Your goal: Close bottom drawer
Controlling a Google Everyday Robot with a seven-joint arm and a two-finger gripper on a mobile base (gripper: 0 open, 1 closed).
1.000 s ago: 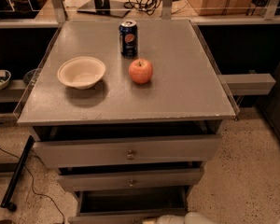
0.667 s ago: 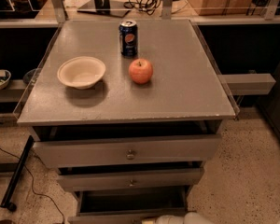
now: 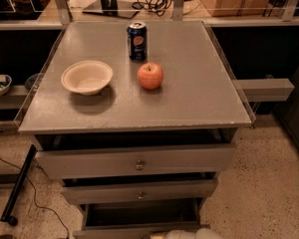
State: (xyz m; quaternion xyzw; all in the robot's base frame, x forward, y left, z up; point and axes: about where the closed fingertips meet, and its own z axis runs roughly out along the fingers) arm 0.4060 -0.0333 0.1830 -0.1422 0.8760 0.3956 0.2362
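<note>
The bottom drawer (image 3: 120, 231) is the lowest of three grey drawers in the cabinet. It stands pulled out, with its dark inside showing and its low front at the bottom edge of the camera view. A white rounded part of my gripper (image 3: 187, 234) shows at the bottom edge, right at the drawer's front, towards its right half. The rest of the arm is out of view. The drawer's knob is not visible.
The top drawer (image 3: 137, 161) and the middle drawer (image 3: 139, 192) stand slightly out. On the cabinet top (image 3: 199, 88) are a white bowl (image 3: 86, 76), a red apple (image 3: 150, 75) and a blue soda can (image 3: 137, 40). A black cable (image 3: 35, 198) lies on the floor at the left.
</note>
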